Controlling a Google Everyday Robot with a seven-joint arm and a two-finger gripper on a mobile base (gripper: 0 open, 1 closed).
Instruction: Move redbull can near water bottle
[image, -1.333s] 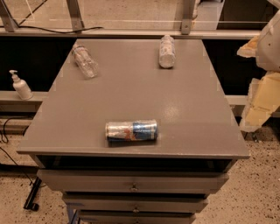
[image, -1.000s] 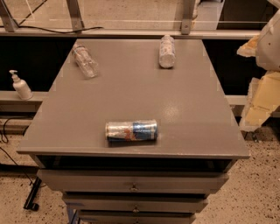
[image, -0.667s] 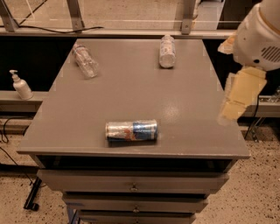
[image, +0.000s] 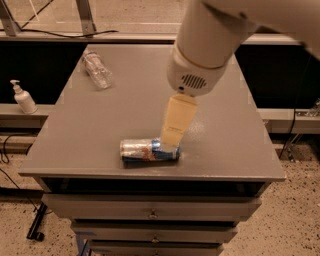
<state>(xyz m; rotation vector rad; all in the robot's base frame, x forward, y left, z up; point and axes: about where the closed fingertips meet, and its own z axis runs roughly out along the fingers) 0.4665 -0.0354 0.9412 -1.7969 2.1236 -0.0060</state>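
The redbull can (image: 146, 150) lies on its side near the front edge of the grey table (image: 235, 130), silver and blue with red marks. The water bottle (image: 97, 70), clear and ribbed, lies on its side at the table's far left corner. My gripper (image: 170, 140) hangs down from the big white arm (image: 210, 40) and its tip shows over the can's right end in the picture, above it or touching it; I cannot tell which. The can and the bottle are far apart.
A white pump dispenser (image: 22, 98) stands on a ledge to the left of the table. The arm hides the far right part of the tabletop. Drawers (image: 150, 215) sit under the table front. A speckled floor lies around.
The arm has swung in from the right edge, leftward and forward over the table, to where its tip shows over the can's right end. It now hides the labelled bottle. The can and water bottle have not moved.
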